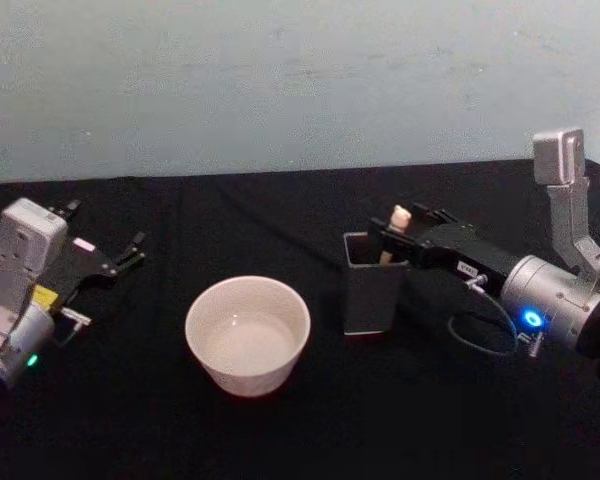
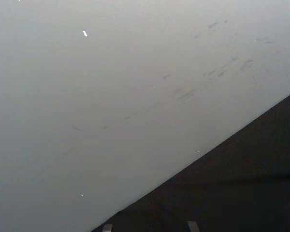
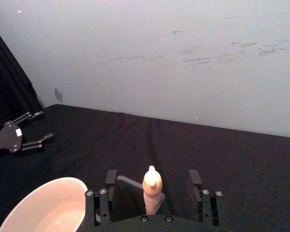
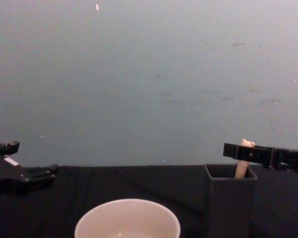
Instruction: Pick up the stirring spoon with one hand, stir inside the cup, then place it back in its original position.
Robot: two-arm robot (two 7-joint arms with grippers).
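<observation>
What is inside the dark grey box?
The spoon stands inside the box; its pale handle sticks up above the rim, between the open fingers of the right tool. The walls of the box cover the spoon's lower part, so its metal end cannot be seen.

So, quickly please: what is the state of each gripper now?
Left gripper: open, holding nothing, parked at the table's left.
Right gripper: open, jaws either side of the beige bear-topped spoon standing in the dark grey square box.
</observation>
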